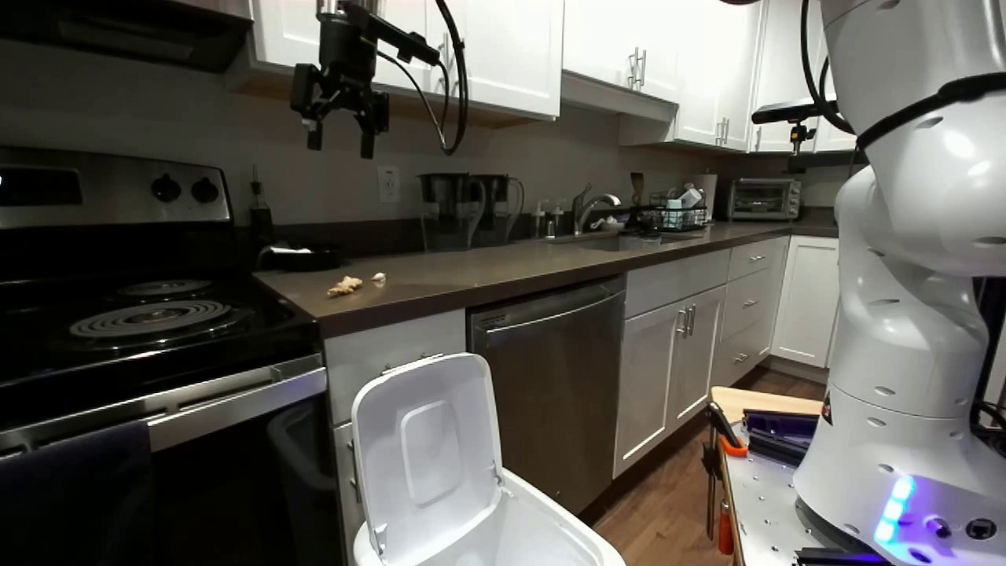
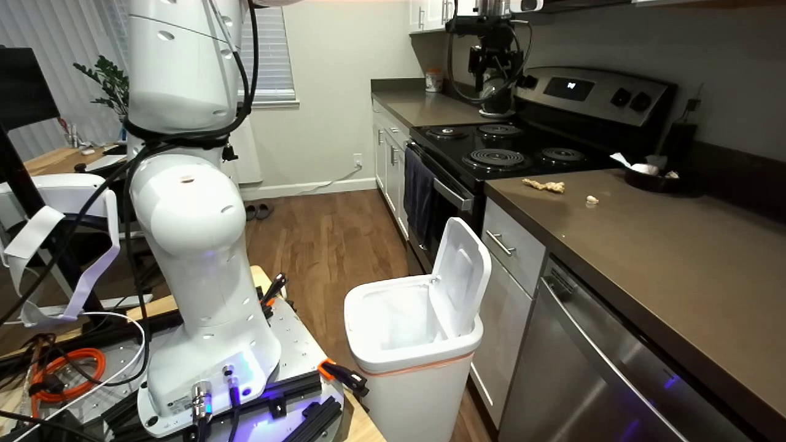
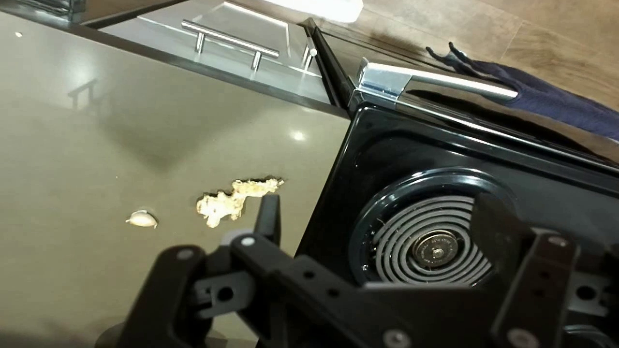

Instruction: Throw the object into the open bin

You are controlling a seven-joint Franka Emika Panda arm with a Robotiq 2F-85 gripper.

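The gripper (image 1: 341, 143) hangs well above the level of the countertop (image 1: 487, 271), its 2 fingers (image 3: 269, 217) spread wide apart. Below, a garlic clove (image 3: 142, 219), small and off-white, lies on the countertop near the coil-burner stove (image 3: 338, 203). Just beside the clove, apart from it, is 1 knobbly ginger root (image 3: 225, 202), closer to the stove. Lower down, in both exterior views, the white waste bin (image 2: 424, 396) stands in front of the white base cabinet (image 2: 519, 245), its hinged lid (image 2: 465, 270) raised.
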